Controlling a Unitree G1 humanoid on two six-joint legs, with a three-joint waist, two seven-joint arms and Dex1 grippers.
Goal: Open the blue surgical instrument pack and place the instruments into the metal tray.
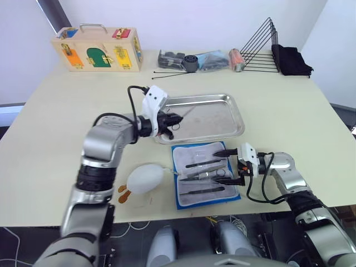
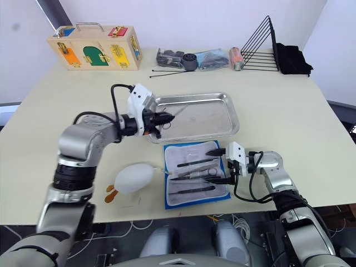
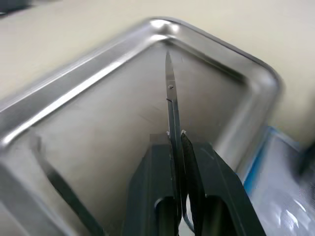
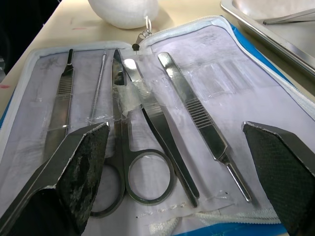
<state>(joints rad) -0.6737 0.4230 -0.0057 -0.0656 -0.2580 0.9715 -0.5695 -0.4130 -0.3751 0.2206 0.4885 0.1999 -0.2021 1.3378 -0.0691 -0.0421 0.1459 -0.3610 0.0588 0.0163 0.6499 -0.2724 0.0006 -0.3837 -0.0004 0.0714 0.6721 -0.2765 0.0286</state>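
The left end effector is clamped on one pair of scissors, held over the near-left corner of the metal tray with the blades pointing into it. The right end effector stands wide apart at the right edge of the blue surgical instrument pack, which lies open on the worktop just near of the tray. Five instruments remain in its pale lining: one scissors, one pair of forceps, two scalpel handles, one thin probe.
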